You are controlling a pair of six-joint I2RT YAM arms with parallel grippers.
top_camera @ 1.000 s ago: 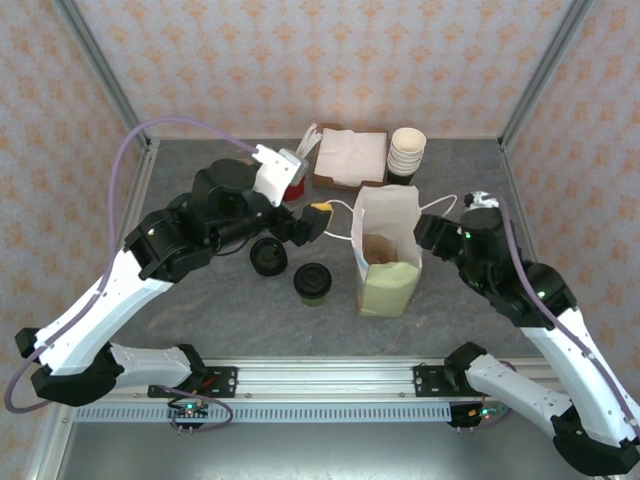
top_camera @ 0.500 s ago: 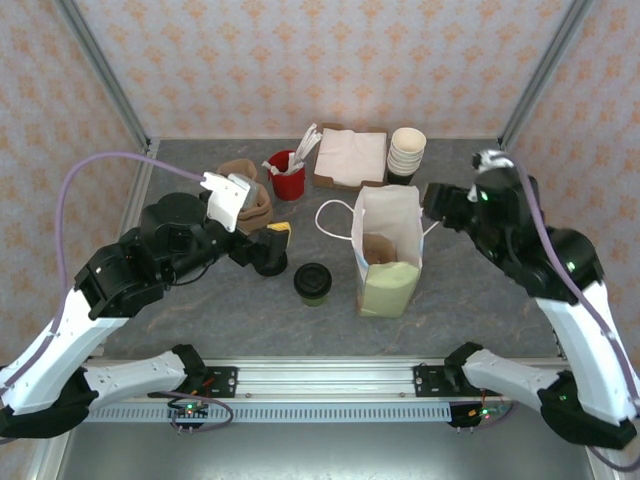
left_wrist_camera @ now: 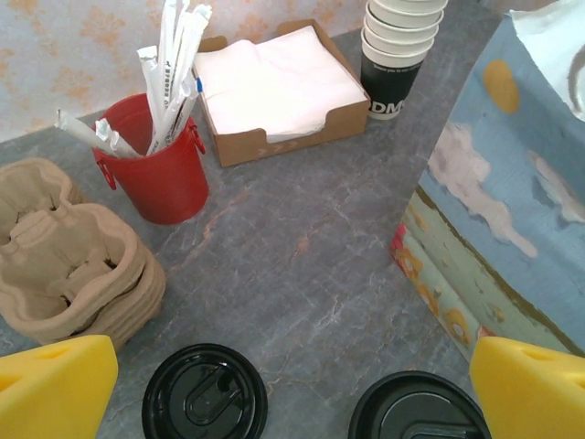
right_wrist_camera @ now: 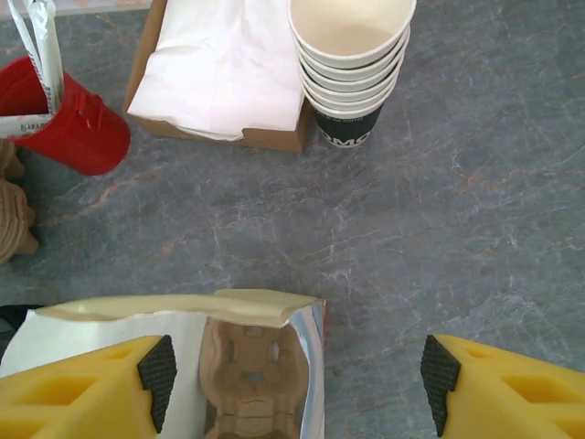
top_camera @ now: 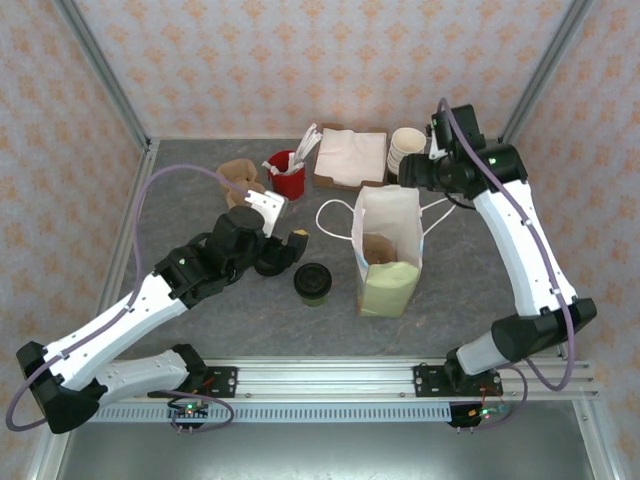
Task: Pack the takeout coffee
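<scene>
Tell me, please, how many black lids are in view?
2. One sits on the takeout coffee beside the paper bag; the other, a loose lid disc, lies just left of it.

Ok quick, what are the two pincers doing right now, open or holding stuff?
Left pincer: open, holding nothing.
Right pincer: open, holding nothing.

White "DM" on the dark bottom cup point(left_wrist_camera: 390, 91), remainder unreadable

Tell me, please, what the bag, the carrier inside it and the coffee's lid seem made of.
Paper bag: matte printed paper, creased at its open rim. Cup carrier: probably moulded pulp, dull brown and fibrous. Takeout coffee lid: likely plastic, smooth black with a moulded rim and slight sheen.
</scene>
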